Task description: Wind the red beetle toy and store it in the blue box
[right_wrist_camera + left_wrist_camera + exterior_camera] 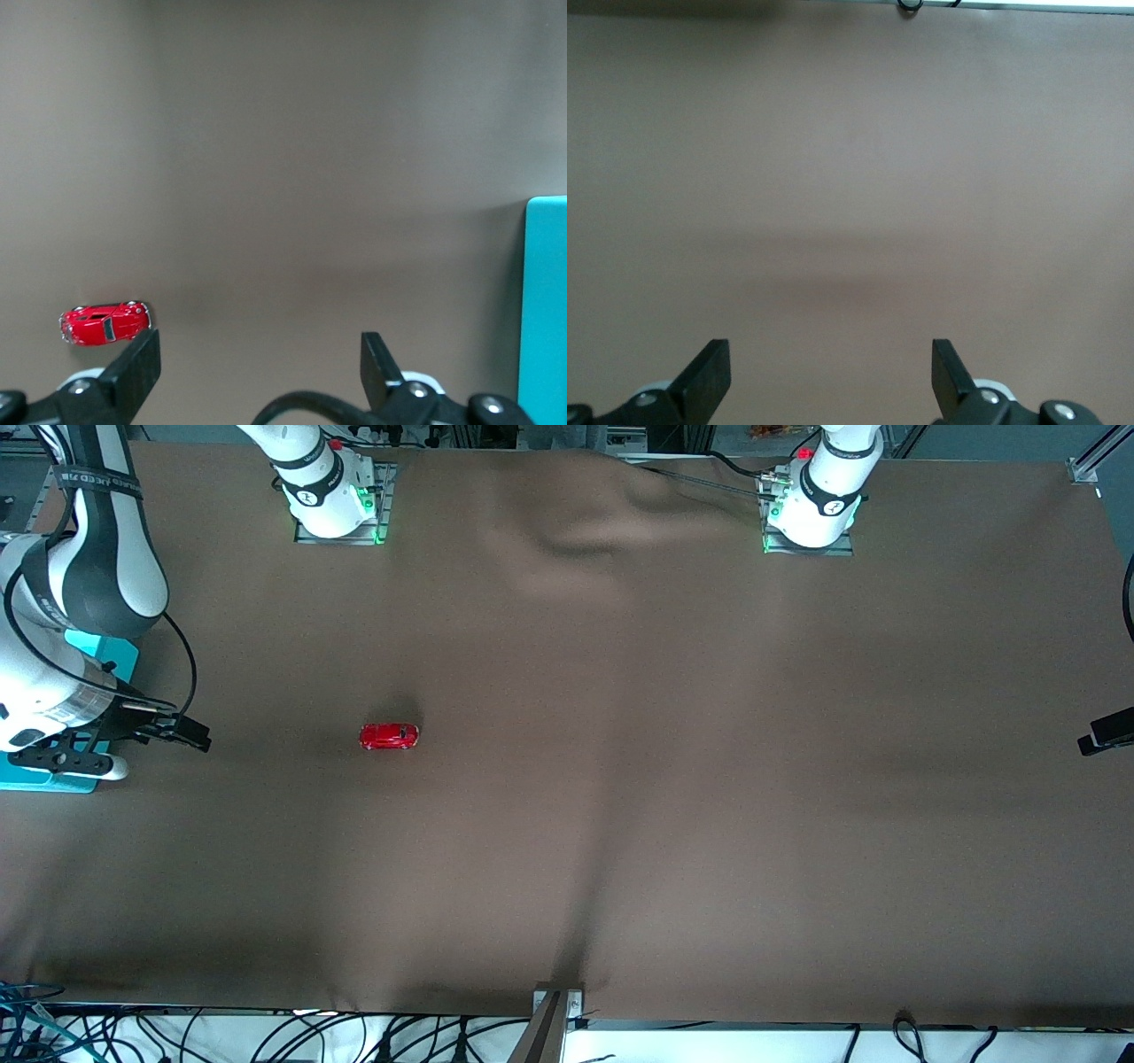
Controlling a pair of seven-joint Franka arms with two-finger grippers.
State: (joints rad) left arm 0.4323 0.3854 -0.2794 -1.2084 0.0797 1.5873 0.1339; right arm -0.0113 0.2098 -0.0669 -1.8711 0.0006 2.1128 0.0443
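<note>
Front view shows the red beetle toy (389,736) alone on the brown cloth (620,824), nearer the right arm's end. My right gripper (182,731) hangs spread beside the blue box (53,779); my left gripper (831,376) waits, spread, over bare cloth. Such a tiny, glossy car could squirt from the jaws.

A robotics lab: two white arms are bolted on metal base plates (341,527) to a table (620,779) draped in brown cloth, bundles of loose cables (266,1036) hang along its near edge, and aluminium framing (1094,456) stands at a corner
</note>
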